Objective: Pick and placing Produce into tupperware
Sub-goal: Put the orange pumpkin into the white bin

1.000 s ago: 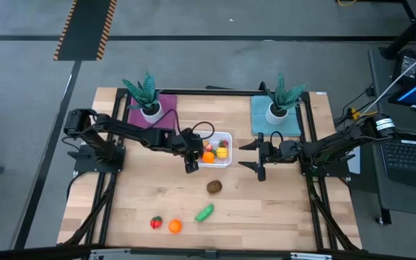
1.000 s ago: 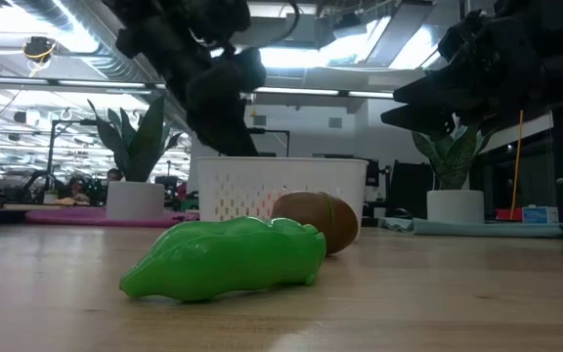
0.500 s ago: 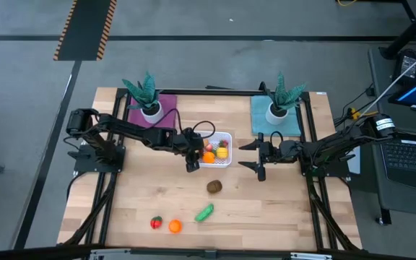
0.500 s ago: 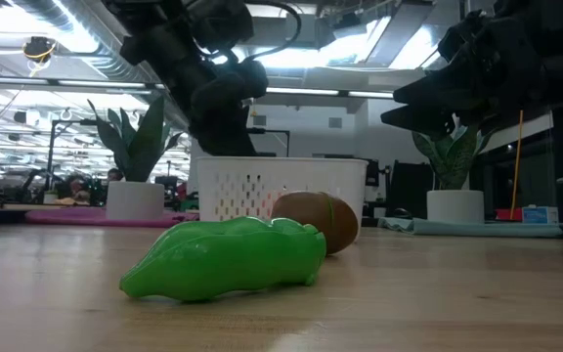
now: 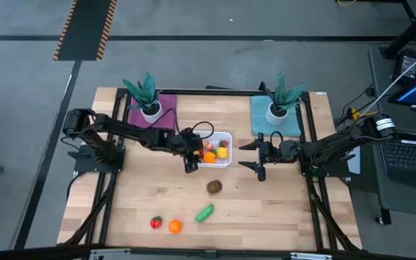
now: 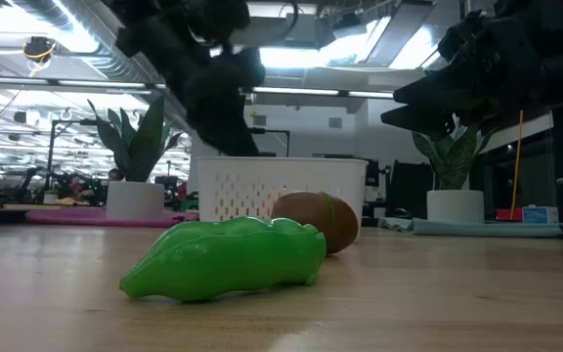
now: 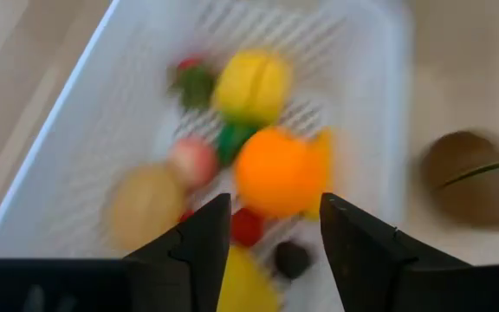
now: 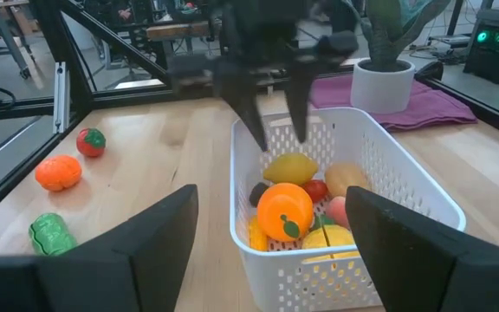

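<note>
The white tupperware (image 5: 230,149) stands mid-table with several produce pieces in it, an orange one (image 8: 284,212) on top. My left gripper (image 5: 196,157) hangs open over its left edge, slanting down, with nothing between its fingers (image 8: 254,130). My right gripper (image 5: 245,155) waits open and level just right of the tupperware. Loose on the wood lie a brown kiwi (image 5: 214,186), a green piece (image 5: 205,212), a red piece (image 5: 156,222) and an orange piece (image 5: 175,226).
Two potted plants stand at the back, one on a purple mat (image 5: 149,101) and one on a teal mat (image 5: 277,108). A laptop (image 5: 410,155) sits beyond the table's right edge. Bare wood lies between the tupperware and the near pieces.
</note>
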Controlling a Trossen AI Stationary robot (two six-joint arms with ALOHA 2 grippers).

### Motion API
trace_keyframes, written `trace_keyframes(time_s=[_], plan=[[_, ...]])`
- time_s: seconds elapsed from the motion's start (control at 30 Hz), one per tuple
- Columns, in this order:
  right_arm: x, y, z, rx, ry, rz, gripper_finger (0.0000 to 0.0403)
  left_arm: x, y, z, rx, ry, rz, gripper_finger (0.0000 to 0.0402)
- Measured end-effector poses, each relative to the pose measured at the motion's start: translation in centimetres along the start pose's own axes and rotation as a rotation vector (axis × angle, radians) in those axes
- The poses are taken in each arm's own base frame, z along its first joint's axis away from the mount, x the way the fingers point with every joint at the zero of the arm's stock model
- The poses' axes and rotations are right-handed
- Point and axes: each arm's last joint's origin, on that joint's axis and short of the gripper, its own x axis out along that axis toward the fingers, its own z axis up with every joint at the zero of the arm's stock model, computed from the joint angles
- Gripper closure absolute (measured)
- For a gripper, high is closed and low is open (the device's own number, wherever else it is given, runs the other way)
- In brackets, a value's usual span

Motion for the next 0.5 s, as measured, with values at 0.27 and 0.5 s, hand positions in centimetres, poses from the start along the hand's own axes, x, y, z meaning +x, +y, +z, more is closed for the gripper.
trace_keyframes(time_s=[0.27, 0.5], plan=[[0.0, 0.0, 0.0, 0.001, 0.0, 0.0, 0.0108, -2.8, -4.0, 0.2, 0.123, -0.109, 0.002, 0.0244], [0.0, 0.0, -0.1, 0.047, 0.006, 0.001, 0.0108, -4.0, -8.1, -1.0, 0.202, -0.156, 0.017, 0.025]])
